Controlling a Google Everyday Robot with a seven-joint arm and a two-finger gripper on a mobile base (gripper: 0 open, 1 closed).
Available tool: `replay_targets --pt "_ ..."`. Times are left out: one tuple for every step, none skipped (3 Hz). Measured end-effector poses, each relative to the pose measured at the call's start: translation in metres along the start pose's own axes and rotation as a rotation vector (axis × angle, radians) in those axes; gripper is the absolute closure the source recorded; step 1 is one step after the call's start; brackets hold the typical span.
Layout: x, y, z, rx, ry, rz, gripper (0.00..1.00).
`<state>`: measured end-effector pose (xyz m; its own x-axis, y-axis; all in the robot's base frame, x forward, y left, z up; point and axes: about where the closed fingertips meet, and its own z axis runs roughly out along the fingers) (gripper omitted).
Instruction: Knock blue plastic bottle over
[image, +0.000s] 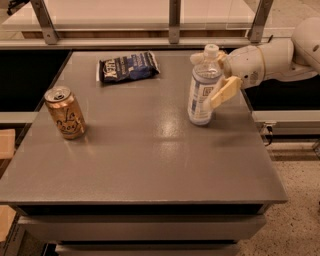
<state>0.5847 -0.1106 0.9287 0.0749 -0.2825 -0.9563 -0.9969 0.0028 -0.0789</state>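
The blue plastic bottle (200, 95), clear with a white cap and a pale blue-and-white label, stands upright on the right part of the grey table (150, 160). My gripper (210, 75) reaches in from the right at the bottle's upper half. It is open. One tan finger (225, 92) lies against the bottle's right side at label height. The other finger shows behind the bottle's neck, near the cap.
A golden-orange drink can (65, 112) stands at the table's left. A dark blue snack bag (128, 67) lies flat at the back. Metal frame posts (174, 20) run along the far edge. The table's right edge is close to the bottle.
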Motion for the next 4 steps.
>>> replay_targets --pt "0.0003 -0.0006 0.0004 -0.001 0.0 0.001 0.0" --pt "-0.0002 -0.0012 0.003 -0.004 -0.001 0.001 0.16" --pt "-0.0008 -0.0019 0.0057 -0.007 -0.003 0.0 0.4" --pt "-0.0014 -0.0025 0.0083 -0.009 -0.004 0.0 0.62"
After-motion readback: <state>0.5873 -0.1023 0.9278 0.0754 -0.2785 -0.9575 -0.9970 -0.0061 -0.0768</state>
